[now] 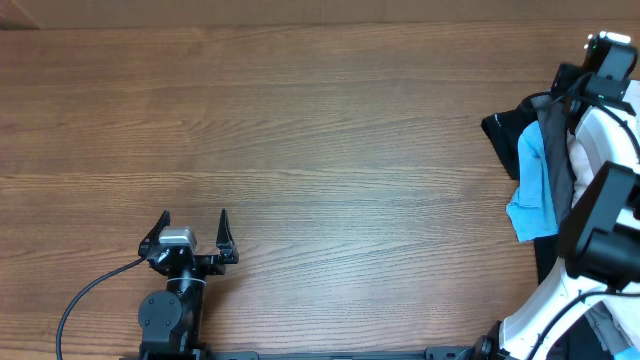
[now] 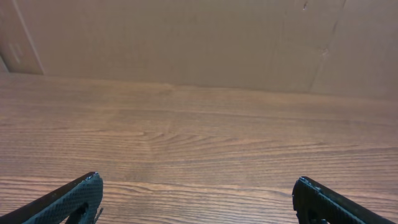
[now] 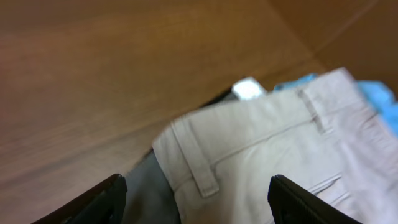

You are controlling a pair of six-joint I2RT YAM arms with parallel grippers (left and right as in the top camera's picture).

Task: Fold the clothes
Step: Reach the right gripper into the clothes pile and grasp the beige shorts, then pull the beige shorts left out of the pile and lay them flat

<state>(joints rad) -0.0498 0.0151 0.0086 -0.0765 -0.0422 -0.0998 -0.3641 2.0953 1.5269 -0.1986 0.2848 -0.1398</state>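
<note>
The clothes, pale beige trousers with a waistband and belt loops, fill the lower right of the right wrist view. They lie on top of a pile of other garments. My right gripper is open just above the waistband, a finger on either side, with nothing held between them. In the overhead view the right arm reaches over the pile at the table's right edge and hides the trousers. My left gripper is open and empty over bare wood near the front left, far from the pile; its fingertips frame only table.
A light-blue garment, a black one and a grey one lie in the same pile at the right edge. A small white label shows beside the waistband. The wooden table stretches left; a cardboard wall stands behind it.
</note>
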